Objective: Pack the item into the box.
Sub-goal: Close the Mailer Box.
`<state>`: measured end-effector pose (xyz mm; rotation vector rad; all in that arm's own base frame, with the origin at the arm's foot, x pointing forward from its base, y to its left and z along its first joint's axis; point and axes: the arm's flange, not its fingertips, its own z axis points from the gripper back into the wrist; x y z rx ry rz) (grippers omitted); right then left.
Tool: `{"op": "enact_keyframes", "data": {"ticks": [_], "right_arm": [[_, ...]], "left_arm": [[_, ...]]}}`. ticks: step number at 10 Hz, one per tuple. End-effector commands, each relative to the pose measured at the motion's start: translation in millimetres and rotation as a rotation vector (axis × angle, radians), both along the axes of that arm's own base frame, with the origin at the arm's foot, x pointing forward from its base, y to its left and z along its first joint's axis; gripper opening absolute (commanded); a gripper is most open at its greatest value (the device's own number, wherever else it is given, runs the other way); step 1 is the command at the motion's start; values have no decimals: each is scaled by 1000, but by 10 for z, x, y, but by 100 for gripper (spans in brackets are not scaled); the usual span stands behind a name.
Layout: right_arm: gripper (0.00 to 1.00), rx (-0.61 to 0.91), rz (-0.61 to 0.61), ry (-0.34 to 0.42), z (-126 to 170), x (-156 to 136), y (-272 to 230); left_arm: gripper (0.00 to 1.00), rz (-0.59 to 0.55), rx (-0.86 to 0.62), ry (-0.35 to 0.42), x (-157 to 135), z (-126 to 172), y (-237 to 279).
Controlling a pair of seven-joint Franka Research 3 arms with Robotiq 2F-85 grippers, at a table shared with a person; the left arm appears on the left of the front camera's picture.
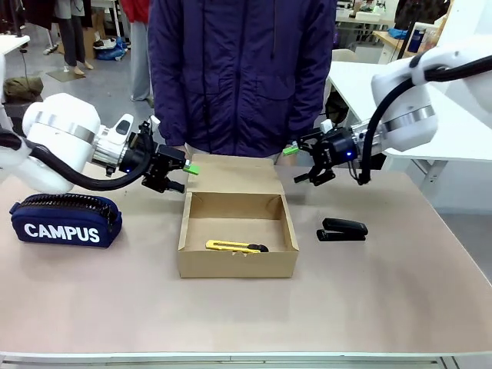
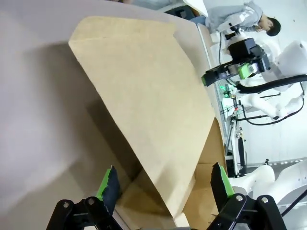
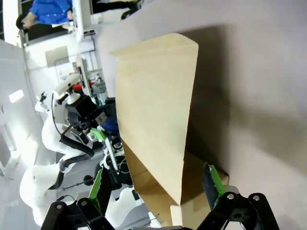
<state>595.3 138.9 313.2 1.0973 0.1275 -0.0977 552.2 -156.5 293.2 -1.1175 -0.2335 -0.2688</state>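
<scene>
Front view, slim yellow black-tipped knife [image 1: 235,247], in box [image 1: 237,265]

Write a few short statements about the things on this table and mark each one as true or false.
1. The knife lies inside the box. True.
2. The lid of the box is shut. False: it stands open at the back.
3. The stapler lies in the box. False: it lies on the table, on the robot's right side of the box.
4. The left end effector and the right end effector are both open and empty. True.
5. The pouch rests on top of the box. False: it lies on the table, at the robot's left.
</scene>
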Motion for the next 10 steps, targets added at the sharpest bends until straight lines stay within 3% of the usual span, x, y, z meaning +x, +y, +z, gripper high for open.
{"op": "enact_keyframes", "data": {"ticks": [1,6,7,8,9,10], "right_arm": [[100,-8,28,87,-107,248,159],[100,127,133,163,-372,346,279],[100,159,150,163,-376,322,273],[80,161,148,167,-380,310,258],[80,157,146,165,-384,304,251],[60,151,144,162,-383,304,252]], "left_arm": [[100,10,-33,45,185,-43,-74],[100,-40,-184,7,283,-116,-158],[92,-20,-194,15,294,-122,-162],[81,1,-192,34,306,-131,-143],[73,7,-200,30,306,-128,-114],[62,7,-203,23,298,-118,-104]]}}
